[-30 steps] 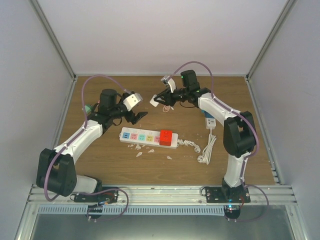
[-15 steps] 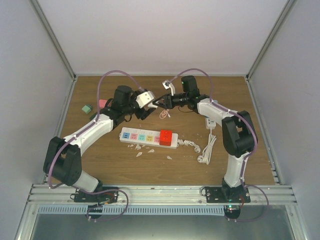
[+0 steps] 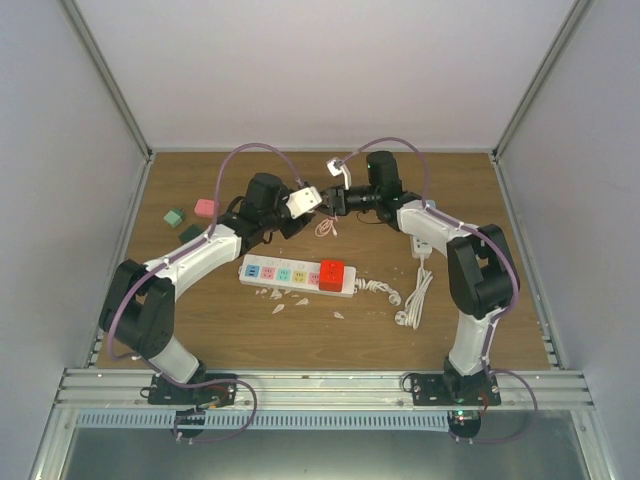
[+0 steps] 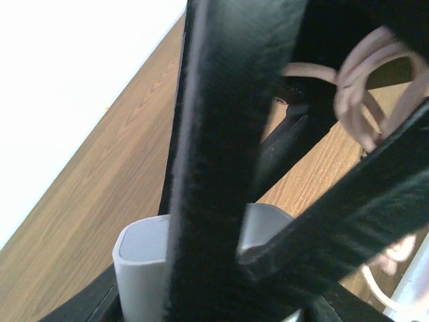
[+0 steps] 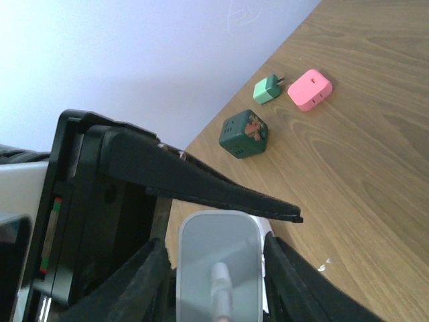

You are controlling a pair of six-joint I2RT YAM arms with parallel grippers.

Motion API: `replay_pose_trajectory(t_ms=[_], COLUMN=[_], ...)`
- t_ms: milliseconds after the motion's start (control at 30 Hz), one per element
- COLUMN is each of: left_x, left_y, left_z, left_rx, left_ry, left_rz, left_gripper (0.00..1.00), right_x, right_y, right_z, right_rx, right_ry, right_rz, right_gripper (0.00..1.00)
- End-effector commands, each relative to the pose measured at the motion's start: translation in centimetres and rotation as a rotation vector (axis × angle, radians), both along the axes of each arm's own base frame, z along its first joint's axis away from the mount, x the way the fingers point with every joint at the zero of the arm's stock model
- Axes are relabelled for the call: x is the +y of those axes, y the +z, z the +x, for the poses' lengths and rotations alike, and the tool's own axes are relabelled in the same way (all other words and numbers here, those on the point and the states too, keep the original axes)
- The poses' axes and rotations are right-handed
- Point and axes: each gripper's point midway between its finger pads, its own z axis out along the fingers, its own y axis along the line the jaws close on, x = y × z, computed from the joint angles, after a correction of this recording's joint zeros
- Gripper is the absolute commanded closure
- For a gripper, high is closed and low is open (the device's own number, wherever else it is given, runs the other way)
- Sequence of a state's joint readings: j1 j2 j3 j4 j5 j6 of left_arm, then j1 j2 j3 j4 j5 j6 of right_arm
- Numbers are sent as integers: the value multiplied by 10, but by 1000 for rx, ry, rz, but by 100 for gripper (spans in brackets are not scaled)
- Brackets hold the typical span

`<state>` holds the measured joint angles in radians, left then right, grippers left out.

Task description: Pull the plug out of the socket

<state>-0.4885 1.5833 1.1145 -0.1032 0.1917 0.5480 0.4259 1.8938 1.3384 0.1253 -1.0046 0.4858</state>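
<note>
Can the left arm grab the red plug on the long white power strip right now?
Probably not right away: the left end effector is up at the white plug block that the right end effector grips. The red boxy plug itself sits uncovered.

We have bare wooden bench (image 3: 300, 345) nearest us; the long white power strip (image 3: 297, 275) and coiled white cable (image 3: 412, 300) block mid-bench.

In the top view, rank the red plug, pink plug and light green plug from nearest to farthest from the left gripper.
From the left gripper:
1. Red plug, seated in the power strip, toward the arm bases.
2. Pink plug, lying loose off to its left.
3. Light green plug, farther left, beyond the pink one.
</note>
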Motion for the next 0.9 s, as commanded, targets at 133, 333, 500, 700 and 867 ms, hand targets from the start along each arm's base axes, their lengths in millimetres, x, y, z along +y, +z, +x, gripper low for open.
replay_pose_trajectory(t_ms=[133, 333, 500, 700, 867], left_x=[27, 68, 109, 149, 173], left_y=[6, -28, -63, -99, -123], left_z=[20, 43, 68, 90, 105], left_rx=[-7, 101, 260, 413, 489], left_ry=[27, 105, 189, 278, 340], left_rz=[-25, -16, -29, -23, -3], left_gripper=[70, 72, 71, 71, 70], right_x=[-22, -36, -51, -71, -79], right_y=[8, 7, -3, -24, -44], right_z=[-2, -17, -49, -84, -99], right_rx=[-63, -234, -403, -551, -593], right_ry=[18, 57, 126, 200, 235], right_rz=[-15, -107, -192, -284, -345], right_gripper=[26, 16, 14, 14, 13])
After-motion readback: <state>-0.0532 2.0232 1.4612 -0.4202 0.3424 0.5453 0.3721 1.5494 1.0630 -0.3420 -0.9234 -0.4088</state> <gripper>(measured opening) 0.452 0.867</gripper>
